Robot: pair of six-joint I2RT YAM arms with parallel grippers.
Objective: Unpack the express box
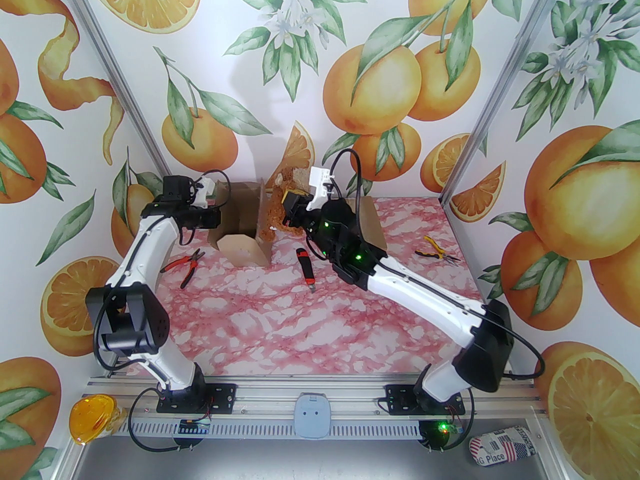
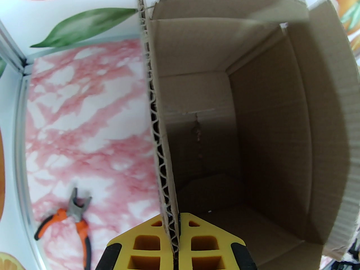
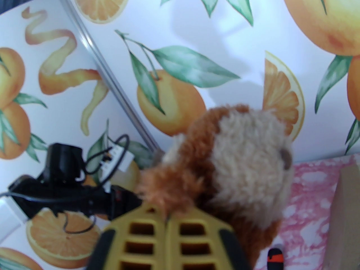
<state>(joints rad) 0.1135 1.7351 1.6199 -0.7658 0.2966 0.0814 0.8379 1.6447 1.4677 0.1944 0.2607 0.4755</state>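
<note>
The brown cardboard express box (image 1: pixel 243 218) stands open at the back left of the table. My left gripper (image 1: pixel 216 212) is shut on its left wall. In the left wrist view the yellow fingers (image 2: pixel 175 239) pinch the corrugated wall edge, and the box inside (image 2: pixel 239 128) looks bare. A brown and tan plush toy (image 1: pixel 276 202) hangs just right of the box, above the table. My right gripper (image 1: pixel 287 204) is shut on it. The right wrist view shows the plush toy (image 3: pixel 242 164) with fur caught between the yellow fingers (image 3: pixel 168 229).
Red pliers (image 1: pixel 183 265) lie left of the box, also seen as orange pliers (image 2: pixel 70 218). A black and red utility knife (image 1: pixel 305 269) lies mid-table, yellow pliers (image 1: pixel 436 251) to the right. A closed cardboard box (image 1: pixel 371 218) lies behind the right arm.
</note>
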